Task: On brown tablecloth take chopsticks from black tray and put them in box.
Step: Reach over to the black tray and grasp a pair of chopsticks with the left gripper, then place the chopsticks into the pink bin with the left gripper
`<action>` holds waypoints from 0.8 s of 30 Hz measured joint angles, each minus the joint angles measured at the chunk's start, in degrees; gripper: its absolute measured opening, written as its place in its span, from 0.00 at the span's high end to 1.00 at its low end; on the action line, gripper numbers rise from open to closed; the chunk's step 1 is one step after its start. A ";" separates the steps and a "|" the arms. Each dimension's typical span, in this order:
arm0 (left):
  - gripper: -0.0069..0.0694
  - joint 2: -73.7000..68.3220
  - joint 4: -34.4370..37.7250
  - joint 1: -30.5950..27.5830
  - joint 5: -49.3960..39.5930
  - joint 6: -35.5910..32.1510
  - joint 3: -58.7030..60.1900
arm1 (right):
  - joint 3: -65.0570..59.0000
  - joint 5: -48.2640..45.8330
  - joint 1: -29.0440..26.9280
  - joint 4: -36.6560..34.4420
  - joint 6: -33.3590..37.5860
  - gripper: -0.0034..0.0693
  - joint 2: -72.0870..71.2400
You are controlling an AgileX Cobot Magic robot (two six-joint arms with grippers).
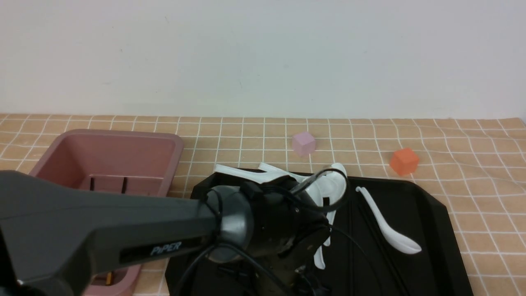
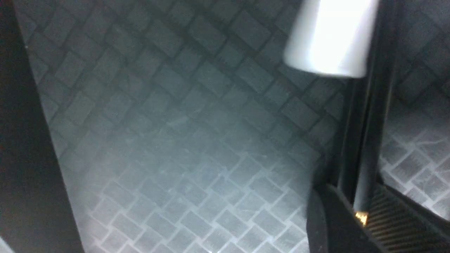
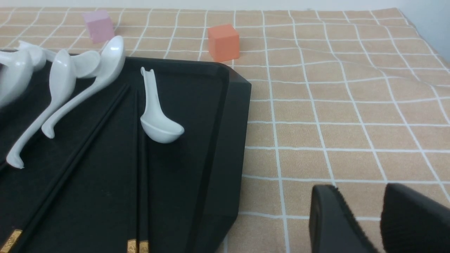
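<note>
The black tray (image 1: 431,213) lies on the brown tablecloth (image 1: 472,172). My left arm reaches low over the tray's left half, and its wrist hides the gripper in the front view. In the left wrist view my left gripper (image 2: 351,191) is just above the tray floor (image 2: 175,140), shut on black chopsticks (image 2: 367,140) at the gold band. More chopsticks (image 3: 139,168) lie lengthwise on the tray (image 3: 218,140), seen faintly in the front view too (image 1: 378,238). The pink box (image 1: 107,160) stands left of the tray. My right gripper (image 3: 360,189) hovers open over bare cloth, right of the tray.
Several white soup spoons (image 1: 390,230) lie on the tray, most heaped at its far edge (image 1: 328,181); one (image 2: 330,38) lies close to the held chopsticks. A pink cube (image 1: 304,143) and an orange cube (image 1: 404,161) sit on the cloth behind the tray.
</note>
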State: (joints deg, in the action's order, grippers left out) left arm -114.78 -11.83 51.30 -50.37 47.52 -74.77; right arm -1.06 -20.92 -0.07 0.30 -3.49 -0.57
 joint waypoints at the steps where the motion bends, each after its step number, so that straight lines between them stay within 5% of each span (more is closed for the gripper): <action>1: 0.75 0.00 0.00 0.00 -0.06 0.00 0.00 | 0.00 0.00 0.00 0.00 0.00 0.62 0.00; 24: 0.75 26.91 1.51 -1.05 -7.12 -1.68 0.73 | 0.00 0.00 0.00 0.00 0.00 0.62 0.00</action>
State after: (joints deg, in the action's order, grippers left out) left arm -87.86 -10.33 50.25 -57.49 45.83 -74.04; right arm -1.06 -20.92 -0.07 0.30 -3.49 -0.57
